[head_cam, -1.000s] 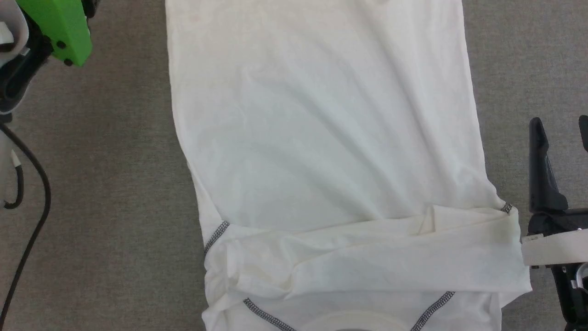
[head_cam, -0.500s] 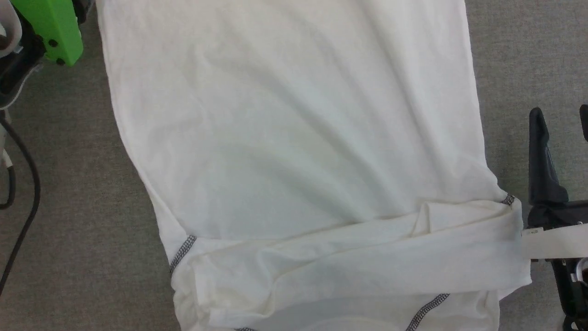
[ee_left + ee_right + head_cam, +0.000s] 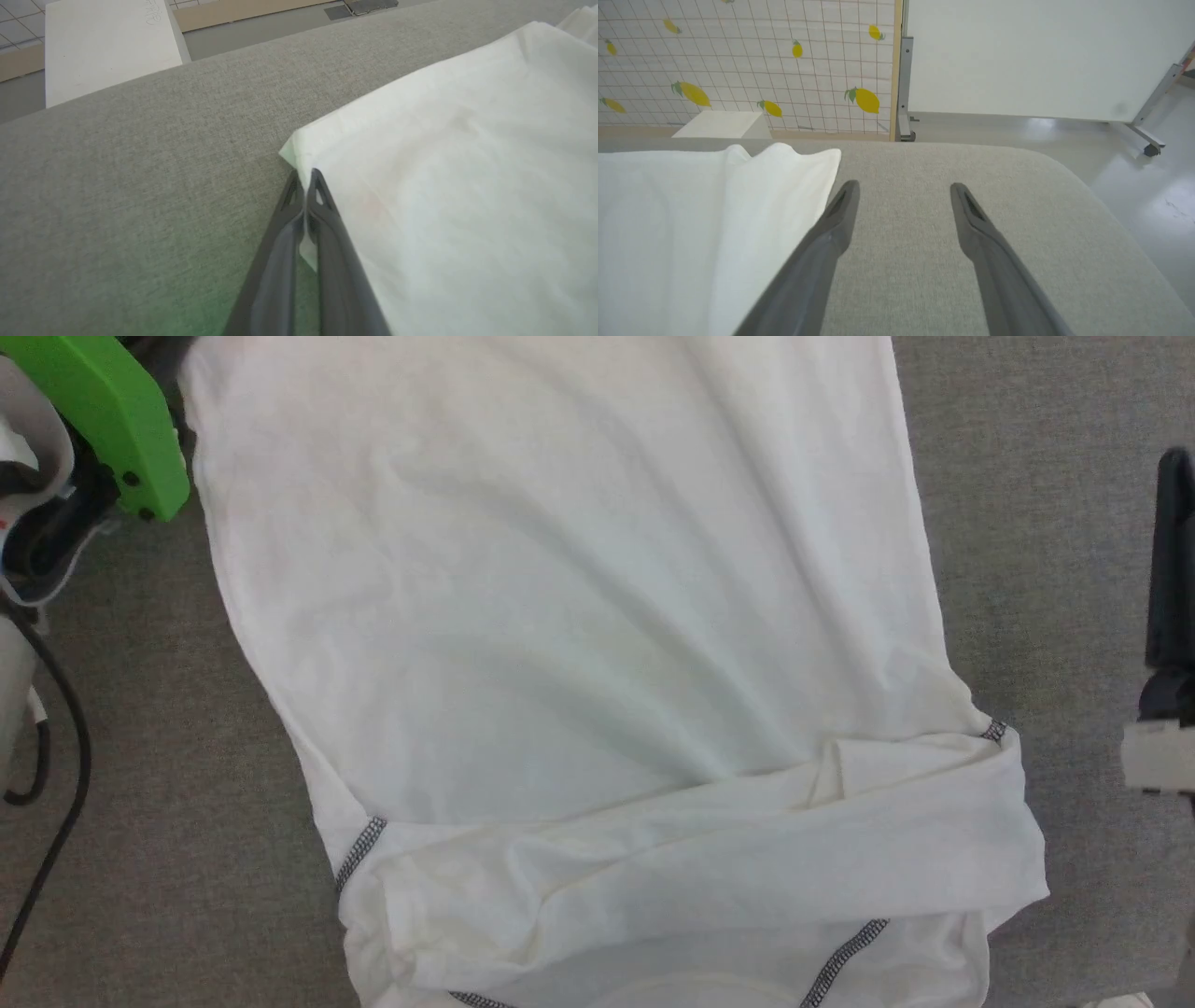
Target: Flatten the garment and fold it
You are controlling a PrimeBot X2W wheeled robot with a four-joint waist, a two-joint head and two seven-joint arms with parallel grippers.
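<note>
The garment [image 3: 579, 616], a white shirt with dark zigzag stitching, lies spread over the grey padded surface [image 3: 149, 728]. Its sleeves are folded across the near end. In the left wrist view my left gripper [image 3: 304, 175] is shut on a corner of the garment [image 3: 448, 186], with cloth showing between the fingers. That arm's green housing [image 3: 103, 411] sits at the garment's far left corner. My right gripper [image 3: 903, 186] is open above bare surface, just right of the garment's [image 3: 691, 214] far right corner. One of its fingers [image 3: 1173, 560] stands at the head view's right edge.
A rigid white box [image 3: 107, 46] stands on the floor beyond the surface's far edge. The surface's rounded corner [image 3: 1059, 163] is to the right of my right gripper, with glossy floor past it. A black cable [image 3: 70, 737] hangs at the head view's left.
My left gripper has shut on the garment's far left corner. That left edge now lies further left, so the body is spread wider. My right gripper has shifted up and right in the head view.
</note>
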